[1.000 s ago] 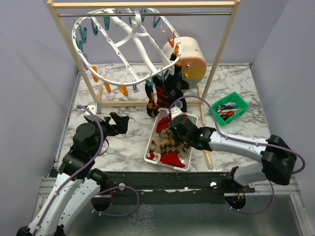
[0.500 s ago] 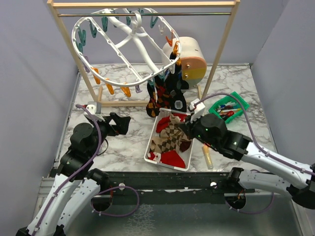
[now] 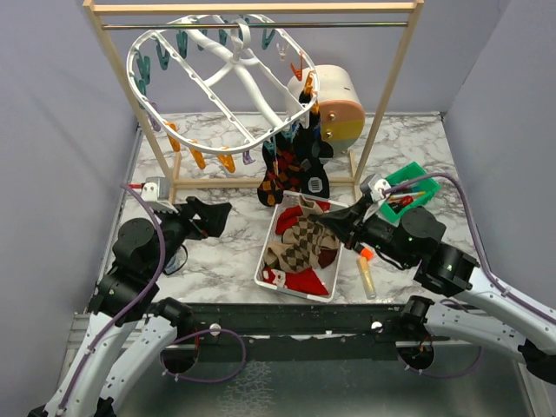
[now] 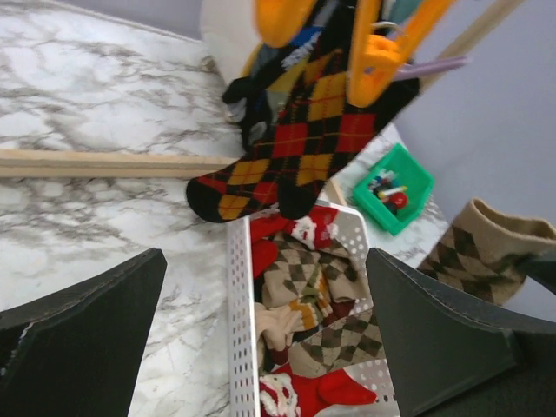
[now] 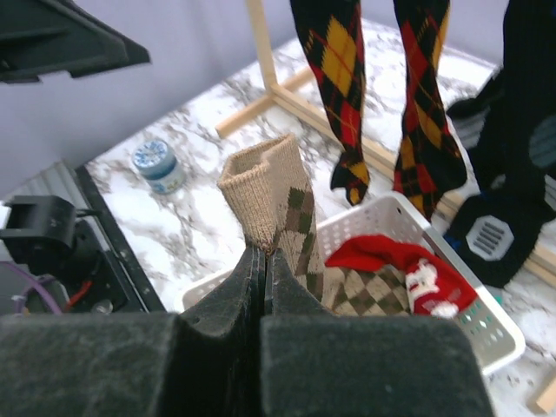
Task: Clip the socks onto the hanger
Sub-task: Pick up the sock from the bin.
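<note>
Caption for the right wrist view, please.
Right gripper shut on a tan sock over the basket, hanging socks beyond.

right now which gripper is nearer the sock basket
Right. The right gripper, pinching a tan sock, is at the right rim of the basket; the open left gripper is off its left side.

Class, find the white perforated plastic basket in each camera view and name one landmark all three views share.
Top external: white perforated plastic basket, centre, between the arms.
Left wrist: basket, bottom centre.
Right wrist: basket, lower right.
Shared landmark: the black, red and yellow argyle socks hanging beyond it.
</note>
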`<state>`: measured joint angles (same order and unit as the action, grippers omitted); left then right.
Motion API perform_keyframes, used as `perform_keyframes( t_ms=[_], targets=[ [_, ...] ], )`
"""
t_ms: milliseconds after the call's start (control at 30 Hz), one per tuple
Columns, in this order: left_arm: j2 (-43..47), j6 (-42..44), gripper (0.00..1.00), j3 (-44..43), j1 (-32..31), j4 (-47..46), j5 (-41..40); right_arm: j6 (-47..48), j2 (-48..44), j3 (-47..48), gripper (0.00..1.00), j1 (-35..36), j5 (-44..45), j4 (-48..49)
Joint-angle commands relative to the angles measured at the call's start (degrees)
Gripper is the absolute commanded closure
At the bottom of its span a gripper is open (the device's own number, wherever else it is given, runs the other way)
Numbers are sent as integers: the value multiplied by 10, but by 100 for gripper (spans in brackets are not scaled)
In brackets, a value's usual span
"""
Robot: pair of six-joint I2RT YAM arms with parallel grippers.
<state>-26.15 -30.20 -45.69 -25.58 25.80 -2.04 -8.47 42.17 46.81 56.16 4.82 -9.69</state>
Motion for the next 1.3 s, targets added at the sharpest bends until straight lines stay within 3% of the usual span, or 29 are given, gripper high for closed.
perform_keyframes(
  t_ms=[0,133,233,467,733,1267],
  targets=[
    [34,19,1,31,0,-98,123,-3,-24,-10,99,2,-62,89],
    [81,-8,1,83,0,-225,167,-16,-33,-22,99,3,-71,138],
    [75,-11,1,81,0,-271,215,-17,-29,-26,100,3,-73,148],
    [15,14,1,30,0,-284,327,-11,-26,-16,99,3,-84,159],
    [-28,-1,1,22,0,-382,421,-15,-42,-30,100,3,-135,209],
    [-122,-36,1,2,-2,-455,492,-69,-16,-51,100,3,-212,339]
  ],
)
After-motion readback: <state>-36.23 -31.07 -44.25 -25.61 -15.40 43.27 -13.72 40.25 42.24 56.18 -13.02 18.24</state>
